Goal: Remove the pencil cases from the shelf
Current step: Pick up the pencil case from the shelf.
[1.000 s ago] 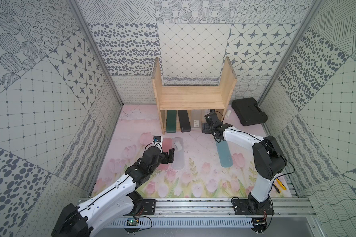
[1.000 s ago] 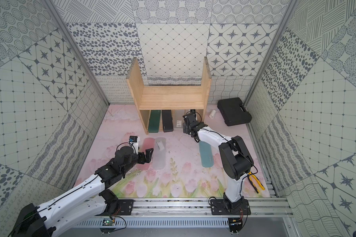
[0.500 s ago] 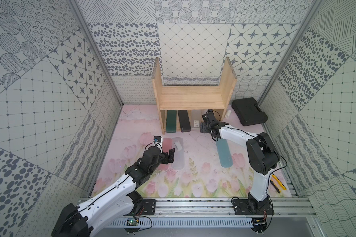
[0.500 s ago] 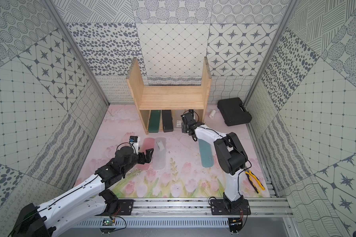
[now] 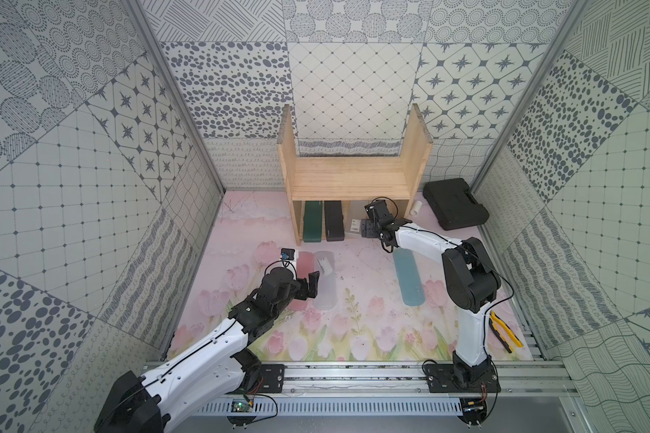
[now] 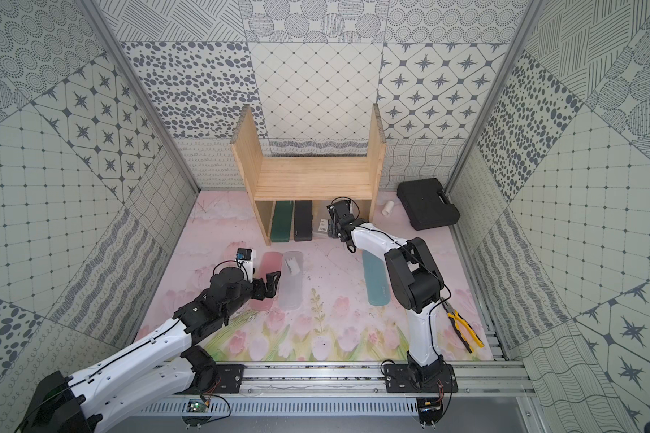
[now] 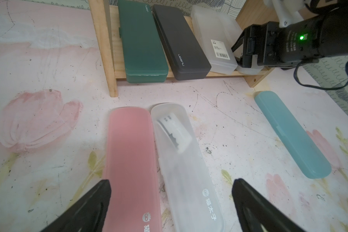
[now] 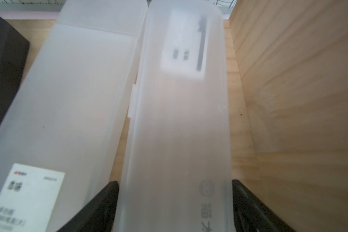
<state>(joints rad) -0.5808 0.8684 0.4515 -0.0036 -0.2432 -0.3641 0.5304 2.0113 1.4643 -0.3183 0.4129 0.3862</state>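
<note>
The pine shelf (image 5: 349, 180) holds on its lower tier a dark green pencil case (image 5: 313, 221), a black one (image 5: 333, 221), a frosted one with a barcode label (image 8: 72, 100) and a second frosted case (image 8: 179, 120) next to the right side panel. My right gripper (image 8: 175, 186) reaches under the top board, its fingers pressed on both long sides of that second frosted case. On the mat lie a pink case (image 7: 131, 152), a frosted case (image 7: 181, 170) and a blue case (image 7: 291, 134). My left gripper (image 7: 171, 184) hovers open above the pink and frosted pair, holding nothing.
A large black tool case (image 5: 455, 204) lies right of the shelf, with a small white roll (image 5: 416, 208) beside it. Yellow-handled pliers (image 5: 503, 331) rest at the mat's front right corner. Patterned walls close in three sides.
My right gripper has shifted slightly left and further under the shelf's top board, onto the frosted case. The left arm has not moved.
</note>
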